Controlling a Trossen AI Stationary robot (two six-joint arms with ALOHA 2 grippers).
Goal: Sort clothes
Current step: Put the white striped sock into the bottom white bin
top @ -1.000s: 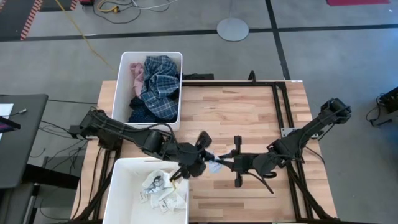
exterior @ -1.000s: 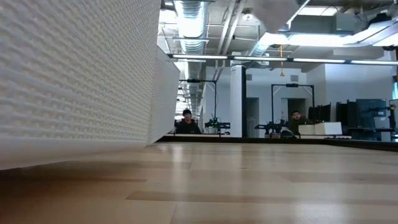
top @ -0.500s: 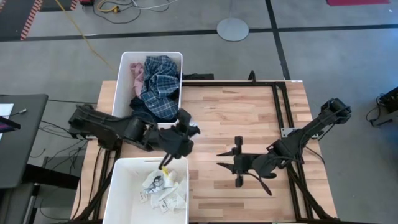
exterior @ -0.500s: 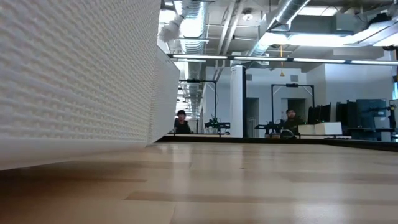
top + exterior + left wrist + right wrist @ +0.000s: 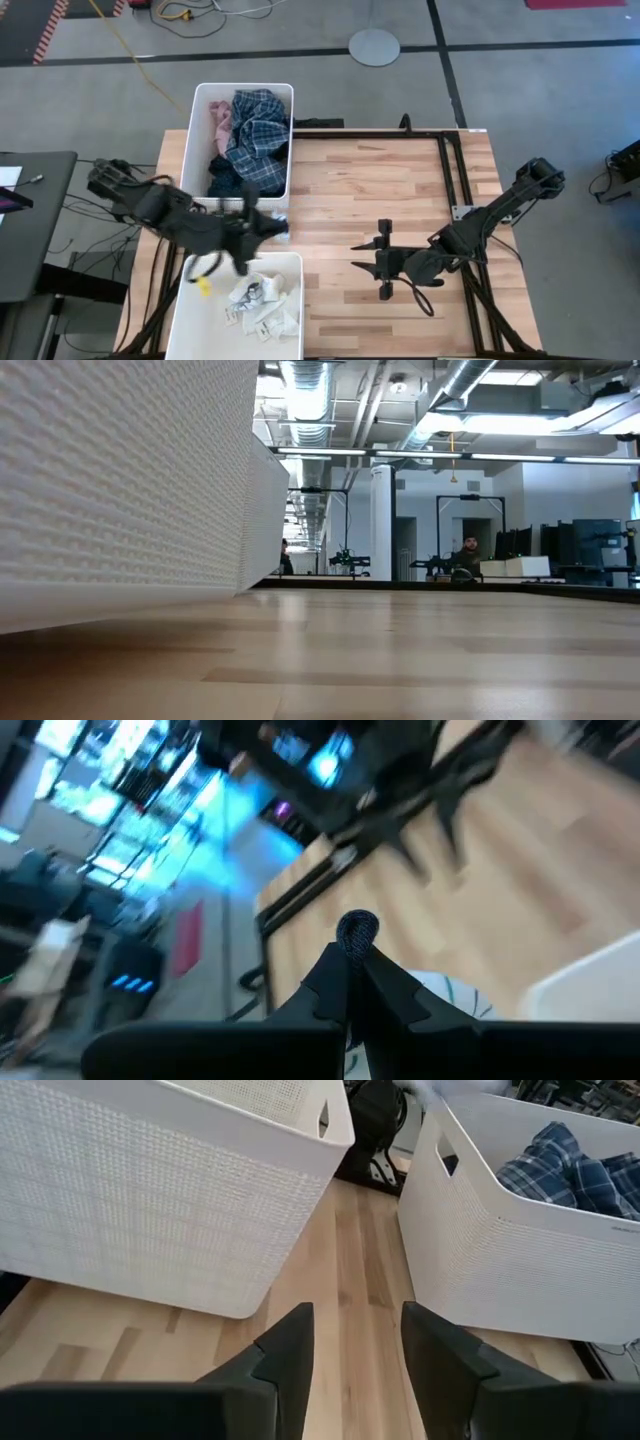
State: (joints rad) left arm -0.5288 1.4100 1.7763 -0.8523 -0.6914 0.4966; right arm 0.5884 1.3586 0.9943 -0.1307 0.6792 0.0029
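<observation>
Our left gripper (image 5: 262,228) is pinched on a white sock (image 5: 281,227), just above the near bin (image 5: 293,262). Next we drop it inside. Our right gripper (image 5: 366,256) waits, fingers apart, holding nothing.

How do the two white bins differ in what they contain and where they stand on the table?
The far bin holds coloured garments: a blue plaid shirt and a pink shirt. The near bin holds only white garments. The far bin stands at the table's far left corner, the near bin at its near left corner. Both are white, textured and rectangular.
</observation>
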